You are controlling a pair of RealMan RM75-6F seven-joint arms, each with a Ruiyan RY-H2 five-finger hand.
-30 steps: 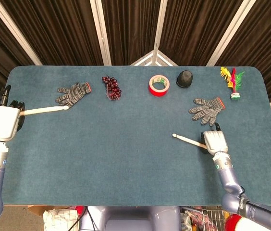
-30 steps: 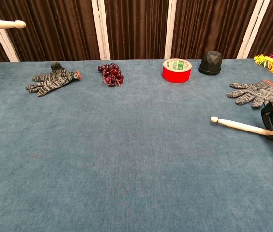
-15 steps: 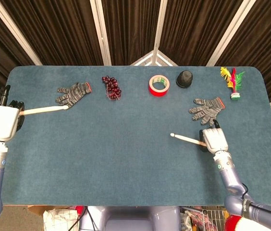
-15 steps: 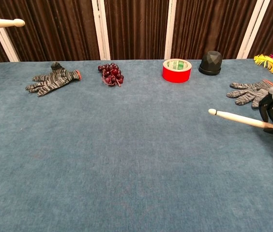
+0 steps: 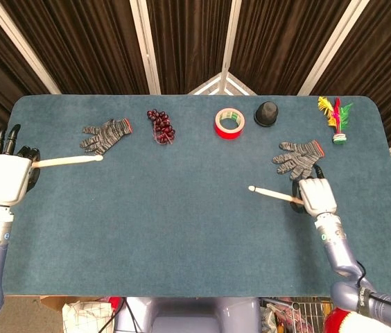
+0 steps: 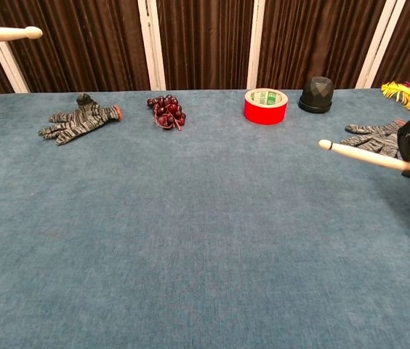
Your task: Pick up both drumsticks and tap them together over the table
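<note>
Blue felt table [image 5: 181,229] bears all items. Right hand [image 5: 316,197], at 4 o'clock, grips the right drumstick [image 5: 274,194], held clear of the cloth with its tip pointing toward 9 o'clock. Left hand [image 5: 5,177], at 9 o'clock, grips the left drumstick [image 5: 67,160], tip pointing toward 3 o'clock. Beyond lie a grey glove [image 5: 298,155] just past the right hand, a second glove [image 5: 105,133], grapes [image 5: 161,125], red tape roll [image 5: 229,123], black cup [image 5: 267,113] and shuttlecock [image 5: 335,117]
</note>
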